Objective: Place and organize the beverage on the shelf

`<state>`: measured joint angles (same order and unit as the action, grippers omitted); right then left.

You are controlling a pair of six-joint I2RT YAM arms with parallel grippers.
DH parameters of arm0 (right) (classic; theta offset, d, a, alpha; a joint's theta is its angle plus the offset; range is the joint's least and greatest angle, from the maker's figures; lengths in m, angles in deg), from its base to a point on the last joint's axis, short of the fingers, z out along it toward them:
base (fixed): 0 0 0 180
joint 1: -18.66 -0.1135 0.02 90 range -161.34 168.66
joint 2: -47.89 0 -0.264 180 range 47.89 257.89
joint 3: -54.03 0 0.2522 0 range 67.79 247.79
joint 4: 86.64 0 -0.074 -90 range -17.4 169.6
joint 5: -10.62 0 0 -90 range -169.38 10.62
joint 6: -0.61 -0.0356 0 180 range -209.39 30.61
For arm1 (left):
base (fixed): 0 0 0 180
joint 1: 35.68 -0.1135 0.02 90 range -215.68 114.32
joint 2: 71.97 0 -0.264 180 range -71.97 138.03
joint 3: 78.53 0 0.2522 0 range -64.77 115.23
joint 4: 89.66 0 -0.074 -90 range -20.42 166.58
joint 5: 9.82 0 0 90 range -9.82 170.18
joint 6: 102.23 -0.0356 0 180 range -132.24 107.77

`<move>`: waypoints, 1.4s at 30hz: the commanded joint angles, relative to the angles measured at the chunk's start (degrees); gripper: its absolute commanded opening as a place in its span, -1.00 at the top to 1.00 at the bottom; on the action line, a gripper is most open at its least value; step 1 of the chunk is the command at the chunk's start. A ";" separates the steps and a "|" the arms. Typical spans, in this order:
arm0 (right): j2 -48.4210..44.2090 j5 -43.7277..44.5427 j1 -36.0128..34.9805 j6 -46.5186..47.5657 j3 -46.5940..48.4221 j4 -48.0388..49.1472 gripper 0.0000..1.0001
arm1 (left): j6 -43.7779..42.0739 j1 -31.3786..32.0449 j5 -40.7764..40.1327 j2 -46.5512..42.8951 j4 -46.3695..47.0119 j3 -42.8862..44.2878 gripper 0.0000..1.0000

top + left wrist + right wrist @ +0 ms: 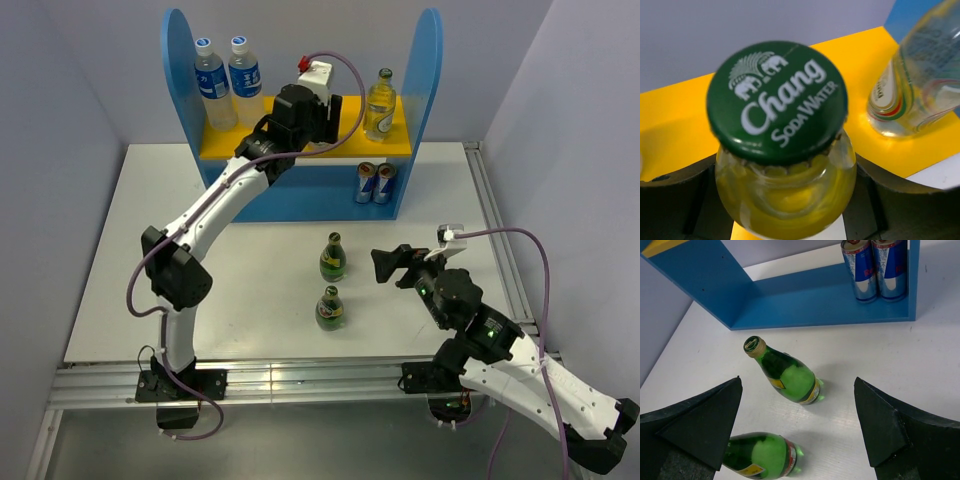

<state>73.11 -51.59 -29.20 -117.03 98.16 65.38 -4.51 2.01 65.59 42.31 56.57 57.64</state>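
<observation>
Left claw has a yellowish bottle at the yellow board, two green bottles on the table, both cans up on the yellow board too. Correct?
Not quite: the two cans stand on the lower blue level of the shelf, under the yellow board, as the top external view shows. The rest holds.

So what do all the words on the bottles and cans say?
"Chang": on the green cap of the nearer pale bottle.
"SODA WATER": same cap, under "Chang".
Label on the other pale bottle: blurred.
Labels on the cans, plastic bottles and green bottles: not readable.
</observation>
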 commanded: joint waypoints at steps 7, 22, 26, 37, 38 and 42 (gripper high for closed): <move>-0.78 2.00 -0.31 -0.40 -1.45 1.74 -0.99 | 1.94 0.10 13.44 3.23 12.61 5.48 0.99; -1.04 2.36 -0.31 -0.66 -1.81 1.65 -0.99 | -0.17 0.19 17.92 7.62 17.99 2.92 -0.33; -1.04 2.62 -0.31 -0.75 -1.98 1.56 -0.99 | -0.43 0.19 18.28 7.27 18.51 2.22 -0.47; -0.60 2.88 -0.31 -0.93 -2.16 1.65 -0.99 | -0.87 0.28 18.54 5.78 19.39 -0.67 -0.66; -0.60 2.88 -0.31 -0.93 -2.16 1.65 -0.99 | -0.96 0.28 18.63 5.61 19.39 -0.94 -0.66; -0.60 2.88 -0.31 -1.01 -2.51 1.82 -1.00 | -1.49 0.63 16.79 2.18 21.50 -5.07 -0.74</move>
<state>72.71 -49.91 -29.20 -117.31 96.28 65.49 -4.66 2.15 82.73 48.67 74.71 54.82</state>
